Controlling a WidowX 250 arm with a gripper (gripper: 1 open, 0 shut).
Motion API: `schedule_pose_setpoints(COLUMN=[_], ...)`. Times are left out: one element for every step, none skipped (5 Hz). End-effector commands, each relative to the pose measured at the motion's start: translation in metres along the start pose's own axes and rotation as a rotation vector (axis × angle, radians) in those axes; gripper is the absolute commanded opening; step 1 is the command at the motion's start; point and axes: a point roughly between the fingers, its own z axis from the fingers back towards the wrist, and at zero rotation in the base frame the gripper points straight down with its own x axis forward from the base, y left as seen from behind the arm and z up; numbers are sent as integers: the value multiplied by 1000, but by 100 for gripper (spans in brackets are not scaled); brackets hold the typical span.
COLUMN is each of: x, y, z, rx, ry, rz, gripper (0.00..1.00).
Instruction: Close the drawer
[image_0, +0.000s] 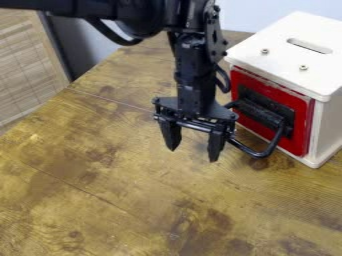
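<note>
Red-fronted drawer (295, 131) sits at the right of the frame in a white box (291, 62) with a slotted top, its black bar handle (271, 143) jutting toward the center. Just left of it, the black gripper (193, 136) hangs released, fingers apart, partly overlapping the handle's near end. Wooden tabletop (127, 190) spreads below; a slatted panel (27, 65) stands upper left.

A wooden table (107, 180), brown with darker blotchy patches, most marked toward its near right part; a white box (301, 60) with a slotted top sits on its right side.
</note>
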Motion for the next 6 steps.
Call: schedule_pose_setpoints(x=[7,5,3,2,2,2], y=[-5,-5,-4,-4,-4,-4], z=[18,17,16,15,15,15], rx=[6,9,11,14,18,22], ry=[-59,-56,-52,-51,-48,-45], rz=[-19,-16,-12,-10,-13,-18], gripper=[100,100,100,100,100,100])
